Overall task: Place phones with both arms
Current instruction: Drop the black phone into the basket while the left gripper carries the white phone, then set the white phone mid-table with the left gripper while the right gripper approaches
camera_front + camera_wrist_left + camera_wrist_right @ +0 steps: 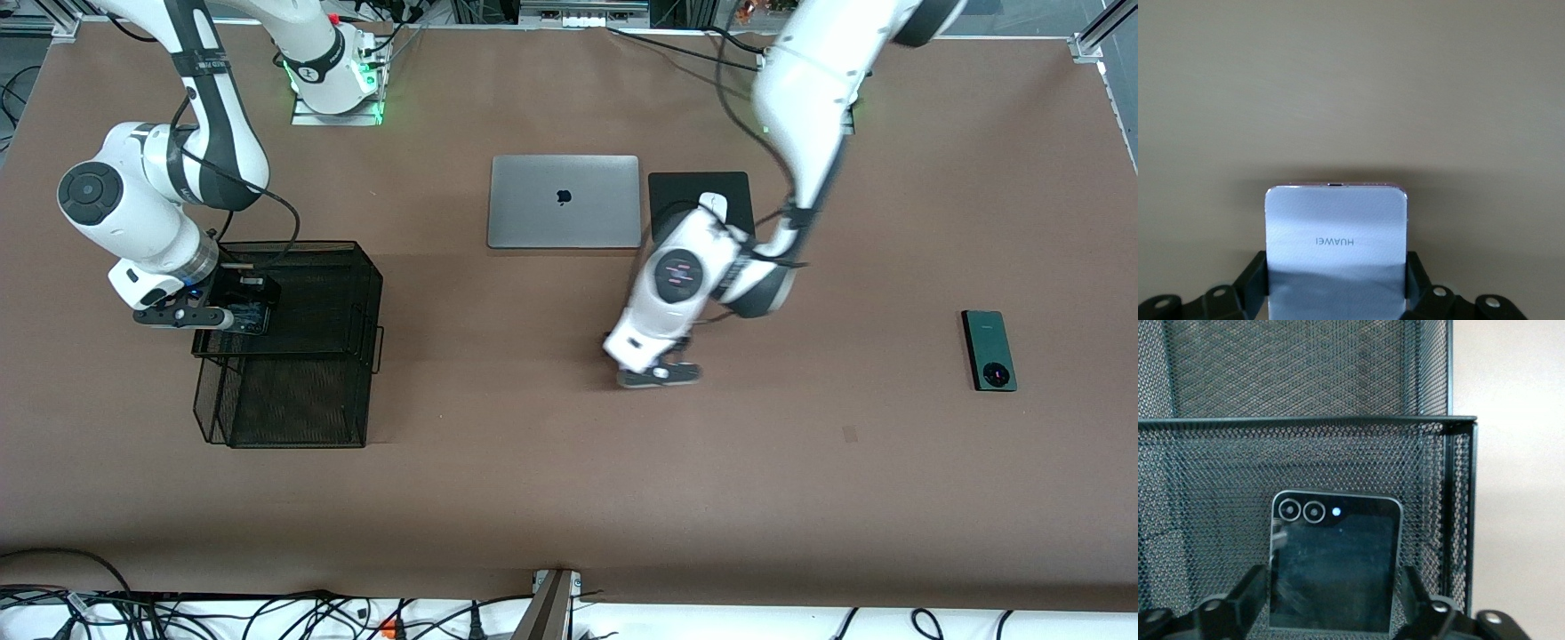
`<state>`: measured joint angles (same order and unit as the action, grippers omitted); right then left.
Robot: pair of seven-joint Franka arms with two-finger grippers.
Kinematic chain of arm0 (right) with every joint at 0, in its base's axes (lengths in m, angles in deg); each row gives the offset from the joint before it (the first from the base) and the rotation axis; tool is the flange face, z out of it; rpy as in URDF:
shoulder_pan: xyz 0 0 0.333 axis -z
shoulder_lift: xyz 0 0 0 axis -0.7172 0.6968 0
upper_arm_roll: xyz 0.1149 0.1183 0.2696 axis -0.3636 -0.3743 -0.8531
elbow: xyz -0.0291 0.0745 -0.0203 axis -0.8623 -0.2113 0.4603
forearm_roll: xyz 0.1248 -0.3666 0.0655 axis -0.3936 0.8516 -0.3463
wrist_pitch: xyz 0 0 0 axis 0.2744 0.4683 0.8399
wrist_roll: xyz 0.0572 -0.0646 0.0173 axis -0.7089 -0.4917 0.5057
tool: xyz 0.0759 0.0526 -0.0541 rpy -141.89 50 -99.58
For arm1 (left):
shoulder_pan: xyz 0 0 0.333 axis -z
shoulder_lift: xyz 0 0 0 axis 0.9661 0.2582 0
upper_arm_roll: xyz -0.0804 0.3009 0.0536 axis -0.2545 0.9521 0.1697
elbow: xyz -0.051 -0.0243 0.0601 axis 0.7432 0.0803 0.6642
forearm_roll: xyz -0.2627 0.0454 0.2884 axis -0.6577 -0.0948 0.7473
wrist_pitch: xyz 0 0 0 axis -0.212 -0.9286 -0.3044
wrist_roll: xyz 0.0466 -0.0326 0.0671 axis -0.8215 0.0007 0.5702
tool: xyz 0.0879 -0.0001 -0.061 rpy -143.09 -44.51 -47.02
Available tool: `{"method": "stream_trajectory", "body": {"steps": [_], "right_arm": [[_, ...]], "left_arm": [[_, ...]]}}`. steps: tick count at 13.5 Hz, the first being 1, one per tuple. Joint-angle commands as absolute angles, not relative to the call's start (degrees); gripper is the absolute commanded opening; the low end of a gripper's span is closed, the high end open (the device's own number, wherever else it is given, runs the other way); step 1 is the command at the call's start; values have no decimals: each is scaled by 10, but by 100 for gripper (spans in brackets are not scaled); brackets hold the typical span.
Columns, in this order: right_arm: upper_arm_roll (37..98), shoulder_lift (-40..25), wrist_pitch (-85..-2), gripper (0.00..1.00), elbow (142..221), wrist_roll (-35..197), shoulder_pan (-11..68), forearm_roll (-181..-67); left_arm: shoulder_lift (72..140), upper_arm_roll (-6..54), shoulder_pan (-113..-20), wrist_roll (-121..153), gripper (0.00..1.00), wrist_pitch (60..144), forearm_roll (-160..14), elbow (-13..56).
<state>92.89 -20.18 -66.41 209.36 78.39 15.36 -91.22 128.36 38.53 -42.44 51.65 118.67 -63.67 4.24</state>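
**Left wrist view: a pale phone with a name on it**

The left gripper is closed on the pale phone, one finger pressed to each side. The word HUAWEI can be read on the phone, upside down in this view. The end of the phone nearest the camera is cut off by the edge of the picture. Under it is only the brown table. In the front view the left gripper hangs low over the middle of the table, and the phone is hidden under the arm.

The right gripper has its fingers spread, with gaps on both sides of the black phone. That phone has two round lenses and a small dot at one end. It lies in the mesh tray. The front view shows the right gripper over the tray, and the black phone is hard to see there.

The green phone lies flat toward the left arm's end of the table, with a round camera ring. The writing on it is too small to read.

The laptop has an apple mark. The mouse sits on a black pad, partly hidden by the left arm.
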Motion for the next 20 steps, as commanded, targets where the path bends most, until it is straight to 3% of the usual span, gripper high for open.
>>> {"method": "stream_trajectory", "body": {"steps": [1, 4, 6, 7, 8, 13, 16, 20], "right_arm": [[933, -206, -670, 99, 2092, 794, 152, -923], [933, -206, -656, 99, 2062, 794, 152, -923], [932, -206, -601, 99, 2027, 793, 152, -923], [932, -206, -574, 99, 2008, 793, 151, -929], [931, -206, -542, 99, 1991, 793, 151, -939], [933, -211, -421, 99, 1925, 784, 152, -960], [928, -208, -356, 99, 1876, 762, 148, -960], [889, -185, -337, 99, 1812, 639, 107, -960]], "left_arm": [[1325, 400, -392, 524, 0, 1165, -643, -28], [1340, 426, -337, 532, 0, 1166, -643, -45], [1352, 442, -314, 554, 3, 1166, -643, -56], [1353, 444, -311, 562, 32, 1166, -643, -56], [1353, 444, -311, 568, 99, 1166, -642, -56], [1335, 447, -321, 568, 100, 1160, -643, -56], [1288, 448, -362, 539, 100, 1073, -641, -42], [1228, 448, -413, 487, 100, 1032, -640, 28]]}}
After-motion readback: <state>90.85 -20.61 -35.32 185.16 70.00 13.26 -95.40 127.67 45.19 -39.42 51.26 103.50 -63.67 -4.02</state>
